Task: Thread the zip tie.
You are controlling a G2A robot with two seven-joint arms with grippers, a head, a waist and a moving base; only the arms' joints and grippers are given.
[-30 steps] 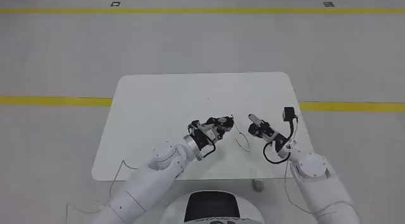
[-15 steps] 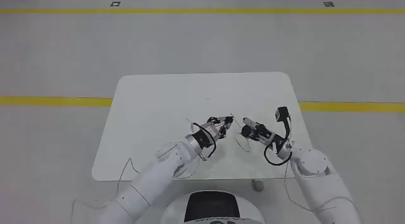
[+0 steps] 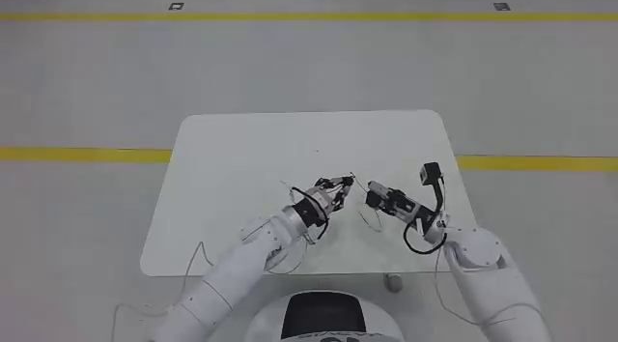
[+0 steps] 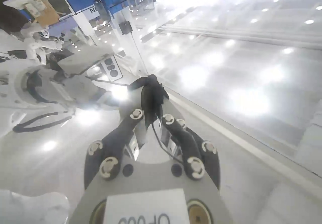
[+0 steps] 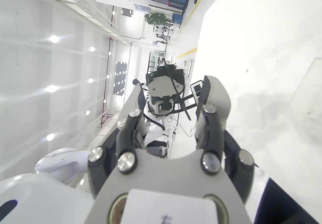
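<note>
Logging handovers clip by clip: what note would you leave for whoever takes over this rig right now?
Left gripper: shut on the tie, held above the table.
Right gripper: open, just opposite, with the tie's free end pointing its way.
Done: tie is gripped and presented.
Left: right takes the free end and feeds it through the head; no threaded loop seen yet.

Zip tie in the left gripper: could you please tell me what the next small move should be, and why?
Probably ease the right gripper forward and close it on the free end of the zip tie. The left gripper is shut on the tie above the table, and the loose end points into the gap of the open right gripper, apparently untouched.
</note>
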